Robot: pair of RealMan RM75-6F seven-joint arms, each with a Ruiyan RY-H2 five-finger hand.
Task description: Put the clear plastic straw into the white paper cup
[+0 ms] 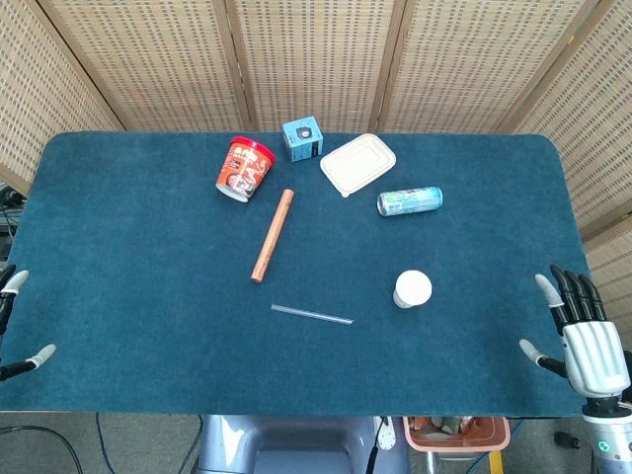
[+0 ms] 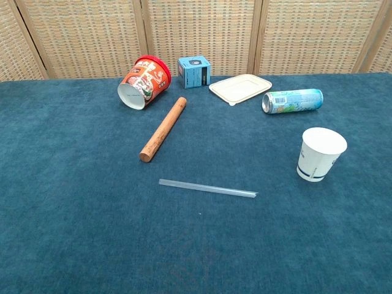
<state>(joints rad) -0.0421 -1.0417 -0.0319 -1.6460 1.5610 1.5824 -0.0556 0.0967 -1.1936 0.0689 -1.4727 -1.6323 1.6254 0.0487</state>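
At the near edge of the worktop (image 1: 118,296), your two hands sit at opposite corners, and only the head view shows them; the chest view catches neither. Your right hand (image 1: 591,341) is at the near right corner, back of the hand up, fingers (image 1: 573,291) straight and spread, pointing away from you, thumb stuck out to the side; it holds nothing and touches no object. Your left hand (image 1: 12,326) is mostly cut off by the frame edge at the near left corner: you can see only a couple of pale fingertips held apart, with nothing between them.

Moving outward, the clear plastic straw (image 1: 312,314) (image 2: 208,188) lies flat on the blue cloth, roughly crosswise, near the middle and well apart from both hands. Just beyond it to your right, the white paper cup (image 1: 413,289) (image 2: 320,155) stands upright with its mouth open; the chest view shows the dark stripes near its base, which the head view does not.

Farther out, a wooden rod (image 1: 273,235) (image 2: 163,129) lies at a slant. Beyond that, along the far side, are a red instant-noodle cup (image 1: 243,169) (image 2: 143,82) tipped on its side, a small blue box (image 1: 302,139) (image 2: 195,71), a beige lidded food container (image 1: 357,164) (image 2: 241,88) and a drink can (image 1: 410,201) (image 2: 293,101) on its side.
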